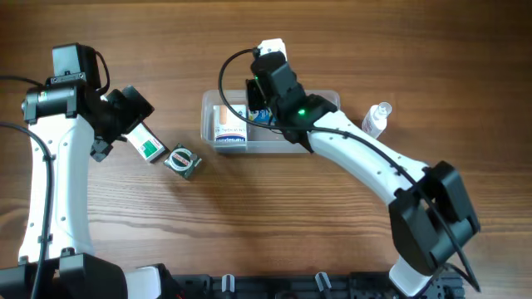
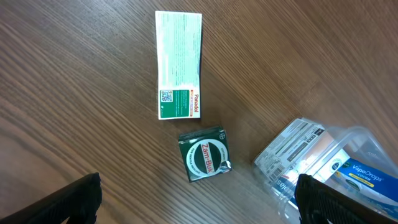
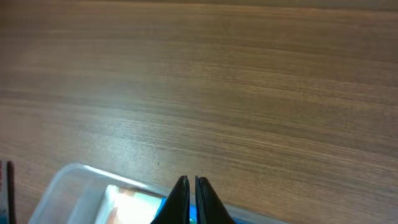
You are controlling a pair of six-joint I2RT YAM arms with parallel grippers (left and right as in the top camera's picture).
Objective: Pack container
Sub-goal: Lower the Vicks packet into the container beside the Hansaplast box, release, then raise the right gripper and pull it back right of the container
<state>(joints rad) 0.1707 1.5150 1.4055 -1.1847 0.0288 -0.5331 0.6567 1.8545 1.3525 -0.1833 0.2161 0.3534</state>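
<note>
The clear plastic container (image 1: 207, 110) lies at the table's middle and holds a white and orange box (image 1: 229, 126) and a blue box (image 1: 263, 117). My right gripper (image 1: 260, 101) hangs over the container's far side; in the right wrist view its fingers (image 3: 191, 186) are shut, with nothing between them, above the container's rim (image 3: 68, 179). My left gripper (image 1: 133, 112) is open and empty, above the table (image 2: 199, 202). A green and white Panadol box (image 2: 179, 65) and a green Zam-Buk tin (image 2: 204, 154) lie on the wood left of the container (image 2: 348, 146).
A small clear bottle (image 1: 378, 119) lies on the table just right of the container. The Panadol box (image 1: 150, 148) and the tin (image 1: 183, 161) sit close together between the left arm and the container. The table is brown wood.
</note>
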